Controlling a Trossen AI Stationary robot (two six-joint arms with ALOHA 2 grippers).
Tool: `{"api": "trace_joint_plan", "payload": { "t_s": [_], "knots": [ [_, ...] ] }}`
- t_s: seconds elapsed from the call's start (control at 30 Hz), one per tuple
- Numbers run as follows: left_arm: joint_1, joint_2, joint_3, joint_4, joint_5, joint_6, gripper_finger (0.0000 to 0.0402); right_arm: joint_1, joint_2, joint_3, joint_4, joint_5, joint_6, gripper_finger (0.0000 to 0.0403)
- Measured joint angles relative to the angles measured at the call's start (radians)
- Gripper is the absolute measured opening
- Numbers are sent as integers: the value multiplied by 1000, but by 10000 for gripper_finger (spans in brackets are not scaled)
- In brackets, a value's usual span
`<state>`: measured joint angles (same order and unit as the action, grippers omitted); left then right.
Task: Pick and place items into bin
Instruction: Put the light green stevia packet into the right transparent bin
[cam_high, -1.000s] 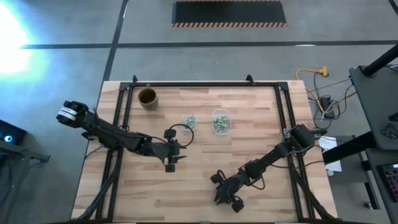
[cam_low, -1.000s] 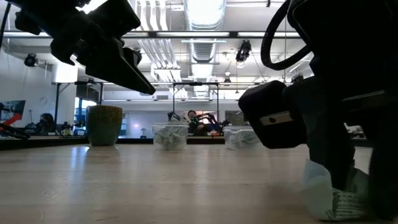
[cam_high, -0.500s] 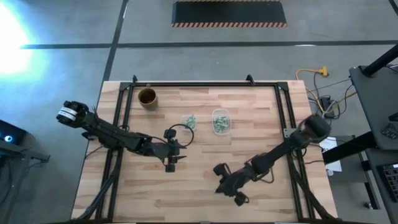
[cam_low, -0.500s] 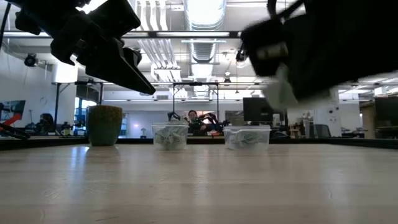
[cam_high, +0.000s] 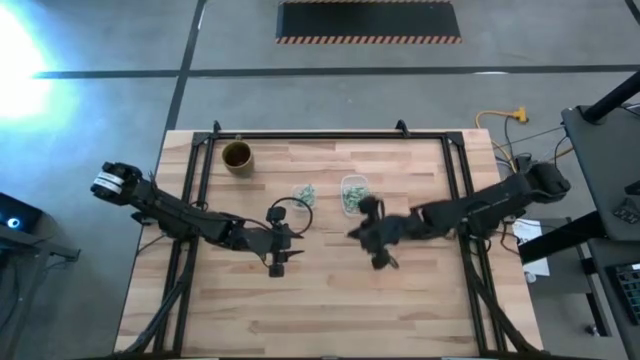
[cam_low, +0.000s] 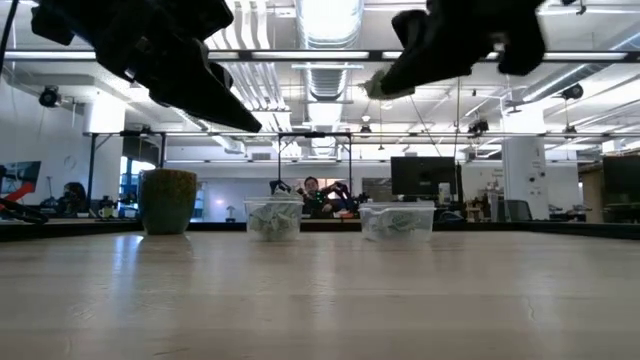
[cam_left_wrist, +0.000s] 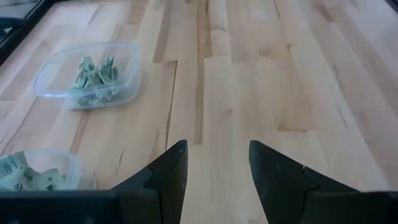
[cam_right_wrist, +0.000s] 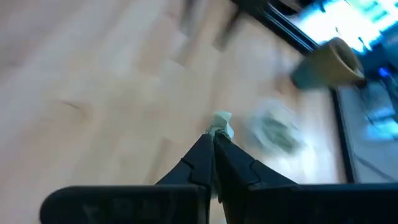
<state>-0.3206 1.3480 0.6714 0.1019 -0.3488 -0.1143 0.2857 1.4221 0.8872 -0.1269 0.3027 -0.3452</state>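
Two clear plastic tubs stand on the wooden table at mid-far: the left tub (cam_high: 304, 195) and the right tub (cam_high: 354, 194), each with green-and-white pieces inside. They also show in the left wrist view, the right tub (cam_left_wrist: 90, 74) and the left tub (cam_left_wrist: 37, 171). My right gripper (cam_high: 358, 230) hovers above the table just near of the right tub, shut on one small green-and-white piece (cam_right_wrist: 221, 123). My left gripper (cam_left_wrist: 214, 168) is open and empty, above the table near of the left tub (cam_high: 288, 250). My right gripper pinches the small green-and-white piece (cam_right_wrist: 221, 126) between its two fingertips; part of the piece sticks out past the tips. The piece is lifted clear of the table, high above it in the low view (cam_low: 375, 85).
A brown round cup (cam_high: 237, 156) stands at the table's far left. Black frame rails run along the table's left, right and far edges. Bare wood lies near of the tubs and around both grippers.
My right gripper has risen from the table near its near edge, lifting the piece clear, and has swung toward the far edge until it is close to the right tub. It has closed on the piece. My left arm has kept still.
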Motion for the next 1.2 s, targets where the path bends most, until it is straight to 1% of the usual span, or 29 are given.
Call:
{"api": "trace_joint_plan", "payload": {
  "t_s": [0.23, 0.33, 0.43, 0.6, 0.77, 1.0, 1.1, 1.2],
  "knots": [
    [0, -1, 1, 30, 0, 20, 155, -194, -92, -85, -18, -16, -3, 8],
    [0, -1, 0, 34, -1, 73, 155, -271, -111, -114, -14, -65, -8, 8],
    [0, 0, -2, 54, -5, 104, 155, -344, -115, -139, 24, -139, -28, 8],
    [0, 0, -3, 56, -75, 127, 155, -453, -108, -199, 155, -237, -81, 8],
    [0, 0, -3, 56, -184, 128, 155, -555, -93, -232, 236, -352, -86, 8],
    [0, 0, -3, 60, -286, 127, 155, -631, -78, -273, 290, -451, -81, 8],
    [0, 0, -8, 99, -292, 127, 155, -647, -78, -294, 327, -515, -67, 8],
    [0, 0, -9, 124, -292, 129, 155, -657, -78, -319, 350, -532, -62, 8]
  ]
}}
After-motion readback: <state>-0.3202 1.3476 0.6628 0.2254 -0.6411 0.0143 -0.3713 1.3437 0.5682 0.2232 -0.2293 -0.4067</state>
